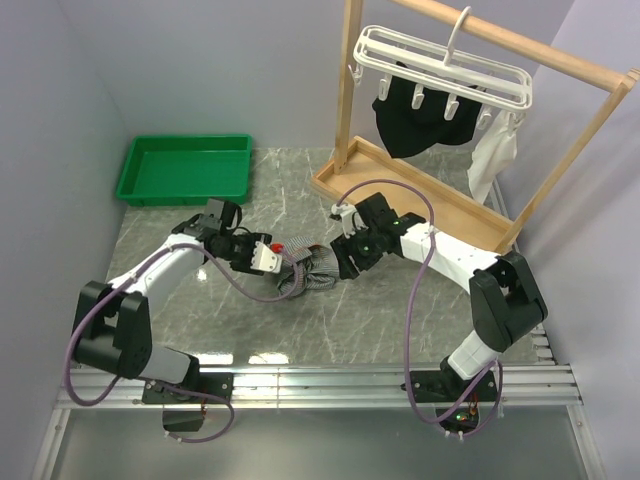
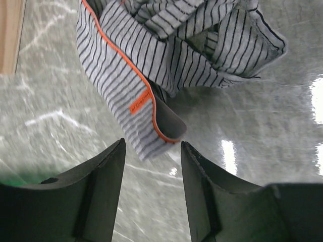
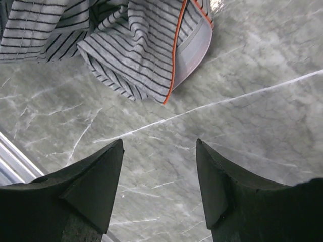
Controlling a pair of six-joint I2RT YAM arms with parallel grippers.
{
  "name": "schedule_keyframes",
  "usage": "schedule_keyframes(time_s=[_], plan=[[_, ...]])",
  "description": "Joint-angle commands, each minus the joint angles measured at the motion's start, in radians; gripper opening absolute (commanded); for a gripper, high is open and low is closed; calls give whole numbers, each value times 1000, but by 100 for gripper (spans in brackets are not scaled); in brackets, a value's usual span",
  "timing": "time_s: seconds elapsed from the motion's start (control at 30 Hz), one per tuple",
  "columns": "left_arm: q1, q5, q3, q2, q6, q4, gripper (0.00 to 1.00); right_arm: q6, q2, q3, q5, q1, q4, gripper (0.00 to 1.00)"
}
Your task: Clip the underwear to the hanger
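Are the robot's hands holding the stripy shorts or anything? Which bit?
Nothing is held. The left gripper and right gripper are both open, and the underwear lies loose on the table close in front of them.

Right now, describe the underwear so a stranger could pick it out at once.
On the grey marble table, in front of the wooden rack, look between the left hand and the right hand. The underwear lies crumpled there: grey-and-white pinstriped cloth with orange piping, unlike the black garment and white cloth hanging on the rack.
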Motion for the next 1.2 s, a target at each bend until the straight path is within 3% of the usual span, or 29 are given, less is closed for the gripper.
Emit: schedule_keyframes(time_s=[0.0, 0.27, 0.3, 0.37, 0.4, 0.47, 0.77, 0.97, 1.17], plan=[[-24, 34, 64, 50, 108, -53, 53, -34, -15, 35, 24, -3, 38, 67], [-40, -43, 93, 134, 168, -74, 38, -21, -18, 49, 26, -6, 17, 67], [-40, -41, 99, 139, 157, -76, 28, -21, -22, 49, 27, -9, 17, 67], [-40, -30, 122, 133, 132, -76, 19, -23, -29, 46, 27, -18, 17, 67], [-40, -26, 138, 124, 116, -85, 8, -23, -35, 46, 27, -24, 17, 67], [-40, -1, 188, 107, 77, -104, 1, -23, -45, 45, 29, -32, 17, 67], [-40, 109, 472, 0, -269, -159, 0, -11, -113, 29, 24, -72, 54, 68], [-40, 131, 486, -124, -499, -1, 0, -17, -150, 28, 15, -104, 97, 70], [-40, 177, 487, -194, -521, -5, 0, -58, -186, 14, -51, -113, 167, 72]])
